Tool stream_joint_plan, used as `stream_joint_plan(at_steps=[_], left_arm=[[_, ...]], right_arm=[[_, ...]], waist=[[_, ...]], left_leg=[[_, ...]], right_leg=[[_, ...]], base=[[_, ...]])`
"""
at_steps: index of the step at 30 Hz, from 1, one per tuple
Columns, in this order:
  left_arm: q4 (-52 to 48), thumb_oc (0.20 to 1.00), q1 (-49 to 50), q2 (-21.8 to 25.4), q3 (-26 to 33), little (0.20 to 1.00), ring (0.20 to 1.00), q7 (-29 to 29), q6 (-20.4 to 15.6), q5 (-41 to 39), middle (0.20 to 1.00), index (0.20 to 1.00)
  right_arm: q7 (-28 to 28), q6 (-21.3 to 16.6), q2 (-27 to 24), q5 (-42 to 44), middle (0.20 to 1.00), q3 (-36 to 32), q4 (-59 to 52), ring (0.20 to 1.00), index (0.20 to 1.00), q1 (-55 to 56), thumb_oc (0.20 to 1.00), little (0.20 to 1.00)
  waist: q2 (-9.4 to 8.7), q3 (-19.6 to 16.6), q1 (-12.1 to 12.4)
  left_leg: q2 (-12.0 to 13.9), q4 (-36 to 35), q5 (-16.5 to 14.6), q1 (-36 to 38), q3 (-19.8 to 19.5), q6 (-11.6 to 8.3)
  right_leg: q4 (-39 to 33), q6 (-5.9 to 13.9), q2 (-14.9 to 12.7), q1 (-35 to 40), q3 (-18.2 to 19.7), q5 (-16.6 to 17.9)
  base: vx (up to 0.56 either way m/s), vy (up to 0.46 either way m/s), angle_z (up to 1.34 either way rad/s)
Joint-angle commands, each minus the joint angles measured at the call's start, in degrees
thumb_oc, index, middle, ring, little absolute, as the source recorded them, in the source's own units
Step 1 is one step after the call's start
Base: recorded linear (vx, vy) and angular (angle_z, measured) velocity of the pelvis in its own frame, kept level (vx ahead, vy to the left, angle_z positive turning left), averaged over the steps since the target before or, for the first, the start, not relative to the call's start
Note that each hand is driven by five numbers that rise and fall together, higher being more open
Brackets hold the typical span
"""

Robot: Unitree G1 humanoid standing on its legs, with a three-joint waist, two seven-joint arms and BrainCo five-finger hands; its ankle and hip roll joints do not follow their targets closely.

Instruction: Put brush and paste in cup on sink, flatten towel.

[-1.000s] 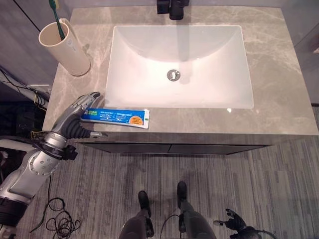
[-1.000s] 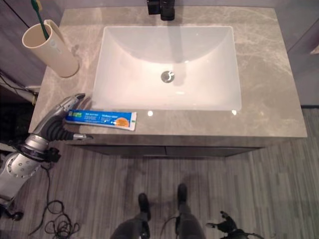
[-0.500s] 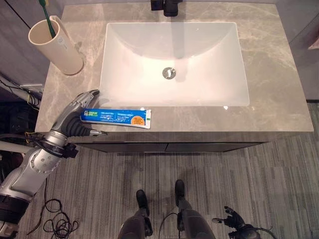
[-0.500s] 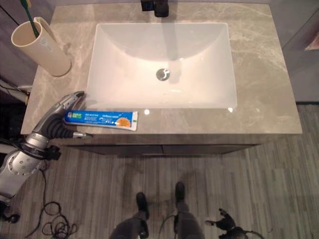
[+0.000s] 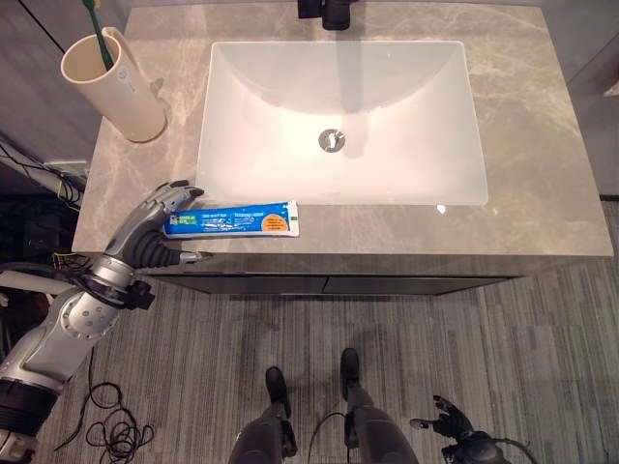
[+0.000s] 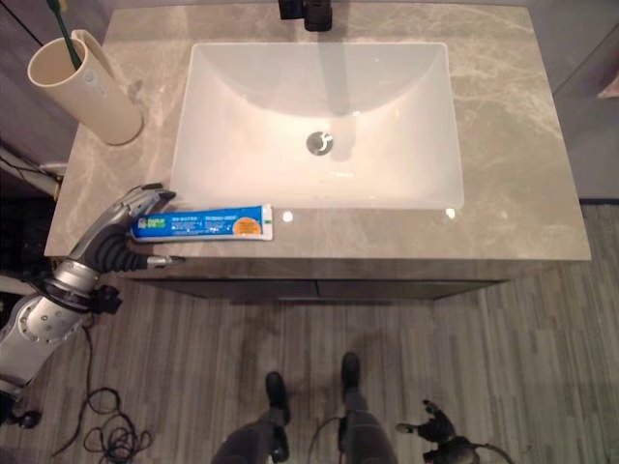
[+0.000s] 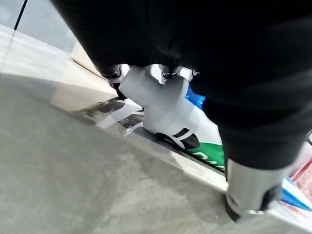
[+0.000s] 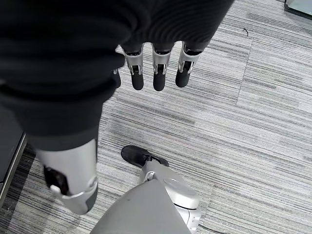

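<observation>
Left hand (image 5: 160, 208) at the cap end of the paste (image 5: 232, 219), which lies on the table (image 5: 542, 193) along the front edge, before the sink (image 5: 338, 121). Compared with a second ago, the tube's far end has swung slightly toward the basin and the fingers (image 7: 116, 74) have curled over the cap end, thumb below: a pinch is forming. The lift to the cup (image 5: 106, 85), where the brush (image 5: 95, 21) stands, remains. Right hand (image 8: 156, 66) hangs by the floor, fingers relaxed.
</observation>
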Motion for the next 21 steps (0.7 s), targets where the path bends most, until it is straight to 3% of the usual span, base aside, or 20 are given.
stream_joint_plan(at_steps=[1, 3, 4, 10, 16, 17, 21], left_arm=[[1.6, 0.727, -0.4, -0.6, -2.0, 0.727, 0.727, -0.2, 0.6, 0.3, 0.727, 0.727], [1.5, 0.655, -0.3, -0.9, -2.2, 0.655, 0.655, -0.6, 0.7, -0.5, 0.655, 0.655], [1.5, 0.664, -0.3, -1.4, -2.3, 0.664, 0.664, -0.9, 0.8, -1.5, 0.664, 0.664], [1.4, 0.884, 0.5, -3.1, -2.6, 0.884, 0.884, -2.7, 1.0, -5.2, 0.884, 0.884], [1.0, 0.944, 1.0, -3.8, -2.7, 0.944, 0.944, -4.0, 1.1, -7.2, 0.944, 0.944], [1.0, 1.000, 1.0, -3.8, -2.7, 1.000, 1.000, -4.0, 1.1, -7.2, 1.000, 1.000], [0.8, 0.959, 1.1, -4.3, -2.7, 0.959, 0.959, -4.4, 1.2, -8.1, 0.959, 0.959]], right_arm=[[-1.3, -0.3, 0.4, -1.2, 1.000, 1.8, 0.4, 1.000, 1.000, 0.3, 1.000, 1.000], [-1.2, -0.3, 0.4, -1.2, 1.000, 1.8, 0.3, 1.000, 1.000, 0.4, 1.000, 1.000], [-1.2, -0.2, 0.4, -1.2, 1.000, 1.8, 0.5, 1.000, 1.000, 0.3, 1.000, 1.000], [-1.1, -0.1, 0.3, -1.2, 1.000, 1.5, 0.5, 1.000, 1.000, 0.7, 1.000, 1.000], [-1.0, -0.1, 0.3, -0.9, 1.000, 1.2, 0.9, 1.000, 1.000, 0.9, 1.000, 1.000], [-1.0, -0.1, 0.3, -0.9, 1.000, 1.2, 1.0, 1.000, 1.000, 0.9, 1.000, 1.000], [-1.0, -0.1, 0.3, -0.9, 1.000, 1.2, 0.7, 1.000, 1.000, 0.9, 1.000, 1.000]], waist=[[-1.35, -0.9, -0.7], [-1.34, -0.9, -0.7], [-1.34, -0.9, -0.6], [-1.39, -1.1, -0.7], [-1.28, -1.4, -0.7], [-1.27, -1.4, -0.7], [-1.34, -1.4, -0.8]], left_leg=[[2.0, 0.3, 1.6, -1.5, -4.9, -2.80], [2.0, 0.3, 1.6, -1.6, -4.8, -2.81], [2.1, 0.3, 1.7, -1.6, -4.8, -2.83], [2.4, 0.3, 1.7, -1.6, -4.7, -2.86], [2.3, 0.3, 1.7, -1.7, -4.8, -2.87], [2.3, 0.3, 1.7, -1.7, -4.8, -2.88], [2.4, 0.3, 1.8, -1.9, -5.0, -2.92]], right_leg=[[0.0, 4.70, -3.4, 0.8, 2.7, 1.1], [0.0, 4.71, -3.3, 0.6, 2.7, 1.1], [0.0, 4.71, -3.3, 0.5, 2.7, 1.1], [0.0, 4.62, -3.0, 0.4, 2.8, 1.1], [0.0, 4.54, -3.0, 0.4, 2.6, 1.1], [0.0, 4.54, -3.0, 0.4, 2.5, 1.1], [0.0, 4.45, -2.9, 0.3, 2.4, 1.0]], base=[[0.00, 0.000, 0.00], [0.00, 0.000, 0.00], [0.00, 0.000, 0.00], [0.00, -0.005, -0.01], [0.00, -0.003, -0.01], [0.00, 0.000, 0.00], [0.00, 0.000, 0.00]])
